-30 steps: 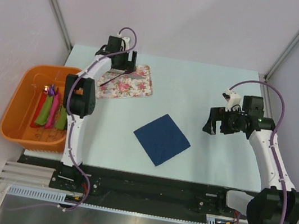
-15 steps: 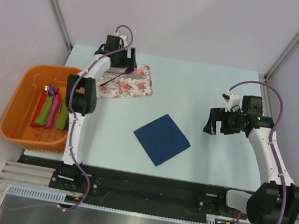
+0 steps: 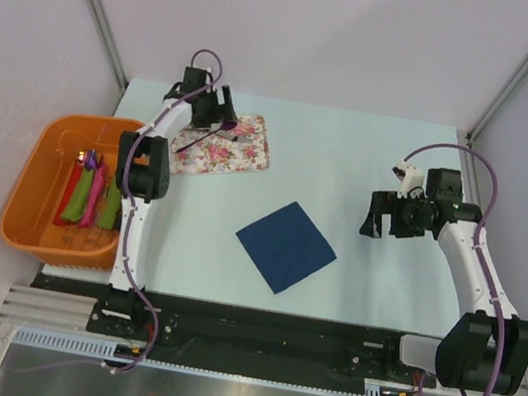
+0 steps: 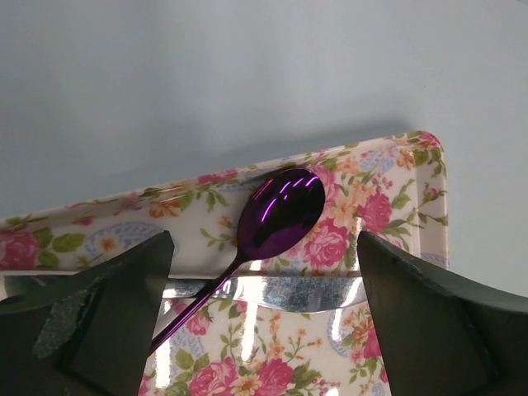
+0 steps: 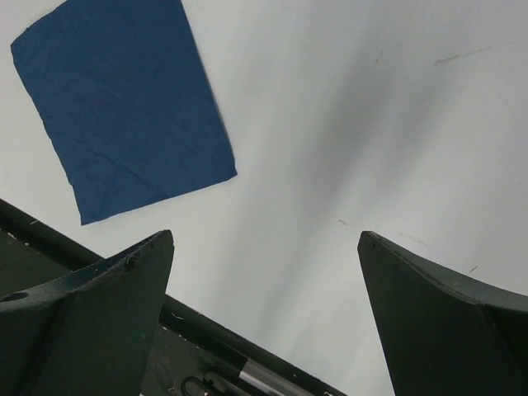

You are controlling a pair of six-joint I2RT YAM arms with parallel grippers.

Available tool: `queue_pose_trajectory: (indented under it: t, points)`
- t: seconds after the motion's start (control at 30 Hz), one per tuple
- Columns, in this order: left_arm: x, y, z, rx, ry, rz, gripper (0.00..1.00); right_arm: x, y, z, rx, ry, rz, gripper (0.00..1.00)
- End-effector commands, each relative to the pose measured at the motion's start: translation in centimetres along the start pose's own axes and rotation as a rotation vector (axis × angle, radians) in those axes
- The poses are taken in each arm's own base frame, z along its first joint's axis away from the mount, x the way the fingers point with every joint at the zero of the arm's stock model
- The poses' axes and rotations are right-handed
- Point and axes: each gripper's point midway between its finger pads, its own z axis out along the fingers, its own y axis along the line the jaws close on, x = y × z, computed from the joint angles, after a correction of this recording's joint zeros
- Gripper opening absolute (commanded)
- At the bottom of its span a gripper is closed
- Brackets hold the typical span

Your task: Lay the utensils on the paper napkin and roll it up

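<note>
Hovering left claw (image 4: 264, 247), spread wide and empty, above the floral tray (image 4: 396, 190).
On it the purple spoon (image 4: 276, 216) lies across a silver piece (image 4: 280, 293); the navy napkin (image 3: 286, 246) lies on the worktop (image 3: 352, 152), well apart. Your right claw (image 5: 264, 247) gapes, empty. Drop straight and pinch the spoon's thin handle, not the bowl.

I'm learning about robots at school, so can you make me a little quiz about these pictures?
1. True or false: the blue napkin has nothing on it.
2. Where is the purple spoon? A: in the orange basket. B: on the floral tray. C: on the napkin.
3. Which gripper is over the tray with its jaws open?
Key: 1 true; 2 B; 3 the left gripper.
</note>
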Motion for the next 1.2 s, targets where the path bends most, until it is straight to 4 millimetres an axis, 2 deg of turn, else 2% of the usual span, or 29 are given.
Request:
queue_pose_trajectory:
  t: [0.0, 0.07, 0.13, 0.17, 0.2, 0.23, 0.27, 0.37, 0.47, 0.53, 0.63, 0.73, 0.83, 0.9, 0.93, 0.97, 1.0, 1.03, 1.07, 1.13, 1.17]
  points:
    - [-0.4, 0.8, -0.2, -0.055, -0.003, -0.065, 0.99, -0.9, -0.5, -0.3, 0.022, -0.023, -0.009, 1.0]
    - [1.0, 1.3, -0.4, -0.073, 0.041, -0.083, 0.98, -1.0, -0.5, -0.3, 0.024, -0.026, -0.009, 1.0]
    - [1.2, 0.9, -1.7, -0.076, 0.052, -0.105, 0.94, -1.1, -0.5, -0.3, 0.023, -0.029, -0.01, 1.0]
    - [3.2, 1.5, -1.9, -0.094, 0.096, -0.127, 0.94, -1.0, -0.5, -0.3, 0.022, -0.027, -0.011, 1.0]
    - [2.7, 0.8, -3.3, -0.083, 0.08, -0.142, 0.93, -1.1, -0.4, -0.5, 0.022, -0.033, -0.013, 1.0]
    - [3.2, 0.7, -3.9, -0.085, 0.086, -0.154, 0.93, -1.1, -0.4, -0.6, 0.022, -0.039, -0.015, 1.0]
    - [5.6, 1.5, -4.1, -0.106, 0.133, -0.176, 0.93, -1.1, -0.3, -0.5, 0.017, -0.038, -0.014, 1.0]
    - [7.5, 1.1, -6.1, -0.108, 0.156, -0.217, 0.92, -1.1, -0.1, -0.8, 0.014, -0.05, -0.02, 1.0]
    - [9.4, -0.2, -7.8, -0.085, 0.19, -0.23, 0.92, -1.1, 0.2, -1.1, 0.009, -0.065, -0.025, 1.0]
    - [11.0, -1.4, -8.5, -0.062, 0.22, -0.23, 0.92, -1.1, 0.3, -1.3, 0.008, -0.07, -0.028, 1.0]
    - [12.2, -2.8, -9.1, -0.039, 0.241, -0.214, 0.92, -1.2, 0.4, -1.4, 0.005, -0.077, -0.026, 1.0]
    - [11.0, -3.2, -9.6, -0.032, 0.201, -0.195, 0.93, -1.4, 0.6, -1.5, -0.002, -0.084, -0.033, 1.0]
    - [7.1, -3.1, -11.0, -0.047, 0.087, -0.136, 0.95, -1.4, 0.8, -1.6, -0.008, -0.086, -0.035, 0.99]
    - [4.5, -3.3, -12.2, -0.035, 0.017, 0.009, 0.95, -1.4, 1.0, -1.7, -0.017, -0.09, -0.038, 1.0]
    - [2.7, -4.1, -12.9, -0.013, -0.023, 0.1, 0.95, -1.5, 1.1, -1.8, -0.023, -0.093, -0.039, 1.0]
    - [2.6, -3.9, -13.6, -0.005, -0.004, 0.289, 0.94, -1.5, 1.2, -1.9, -0.024, -0.095, -0.042, 1.0]
    - [2.9, -5.1, -14.1, 0.086, 0.028, 0.396, 0.93, -1.6, 1.2, -1.9, -0.025, -0.097, -0.043, 1.0]
    - [2.1, -5.5, -15.0, 0.102, 0.023, 0.497, 0.9, -1.6, 1.3, -2.0, -0.028, -0.099, -0.045, 1.0]
    - [2.7, -4.8, -15.3, 0.104, 0.061, 0.621, 0.84, -1.6, 1.4, -2.0, -0.033, -0.098, -0.043, 1.0]
    - [2.9, -4.3, -16.0, 0.105, 0.089, 0.723, 0.74, -1.6, 1.5, -2.1, -0.039, -0.102, -0.044, 1.0]
    - [3.7, -3.8, -16.2, 0.115, 0.125, 0.794, 0.65, -1.6, 1.6, -2.0, -0.043, -0.099, -0.044, 1.0]
